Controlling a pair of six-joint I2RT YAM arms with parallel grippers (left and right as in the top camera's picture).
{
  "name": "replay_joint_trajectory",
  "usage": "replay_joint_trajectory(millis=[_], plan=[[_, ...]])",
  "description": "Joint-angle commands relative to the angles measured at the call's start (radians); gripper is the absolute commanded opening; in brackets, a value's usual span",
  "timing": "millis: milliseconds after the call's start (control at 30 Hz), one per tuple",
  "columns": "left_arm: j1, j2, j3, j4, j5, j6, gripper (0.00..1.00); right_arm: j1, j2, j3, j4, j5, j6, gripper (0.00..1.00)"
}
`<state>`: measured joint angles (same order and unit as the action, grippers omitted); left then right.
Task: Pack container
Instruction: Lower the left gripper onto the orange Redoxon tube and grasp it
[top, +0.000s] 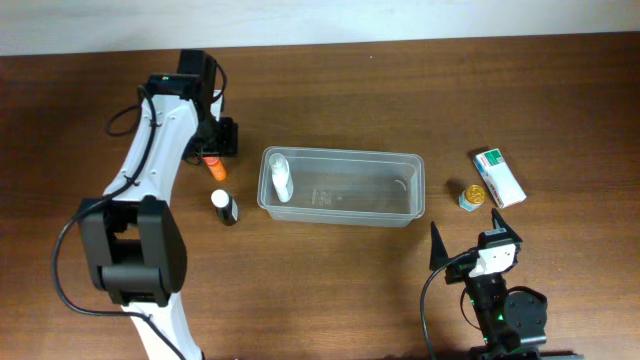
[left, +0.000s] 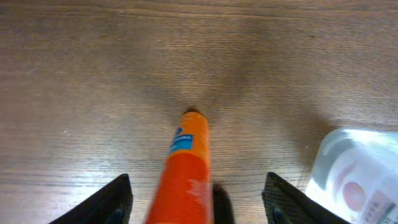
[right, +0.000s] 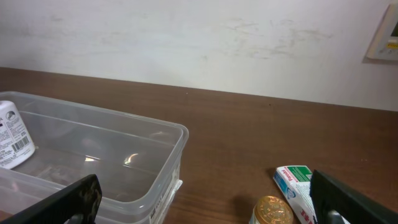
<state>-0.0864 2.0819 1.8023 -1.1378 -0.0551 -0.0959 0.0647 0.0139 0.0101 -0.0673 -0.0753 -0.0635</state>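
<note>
The clear container (top: 345, 210) stands mid-table with a white bottle (top: 281, 178) lying in its left end. Left of it an orange bottle (top: 212, 160) stands on the wood. My left gripper (top: 213, 150) is down over it. In the left wrist view the orange bottle (left: 186, 168) runs between the two dark fingers, and the left gripper (left: 199, 190) is open with a gap on each side. My right gripper (top: 470, 238) hangs open near the front edge, facing the container (right: 168, 155), with nothing in the gripper (right: 205, 190).
A small white-capped bottle (top: 225, 206) stands just left of the container. A pale bottle (left: 354, 180) lies right of my left fingers. A gold-lidded jar (top: 472, 196) and a green-and-white carton (top: 498, 176) sit right of the container, near my right fingers.
</note>
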Motion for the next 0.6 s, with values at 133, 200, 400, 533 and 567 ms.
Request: replay_joint_trajectory(millis=[133, 200, 400, 533, 567], plan=[[0.035, 0.005, -0.008, -0.018, 0.008, 0.008, 0.56, -0.008, -0.008, -0.005, -0.005, 0.005, -0.004, 0.98], [0.035, 0.005, -0.008, -0.019, 0.009, 0.008, 0.52, -0.008, -0.008, -0.005, -0.005, 0.005, -0.004, 0.98], [0.034, 0.005, -0.008, -0.019, 0.015, 0.008, 0.40, -0.008, -0.008, -0.005, -0.005, 0.005, -0.004, 0.98], [0.034, 0.005, -0.008, -0.019, 0.015, 0.008, 0.30, -0.008, -0.008, -0.005, -0.005, 0.005, -0.004, 0.98], [0.034, 0.005, -0.008, -0.018, 0.015, 0.008, 0.30, -0.008, -0.008, -0.005, -0.005, 0.005, -0.004, 0.98]])
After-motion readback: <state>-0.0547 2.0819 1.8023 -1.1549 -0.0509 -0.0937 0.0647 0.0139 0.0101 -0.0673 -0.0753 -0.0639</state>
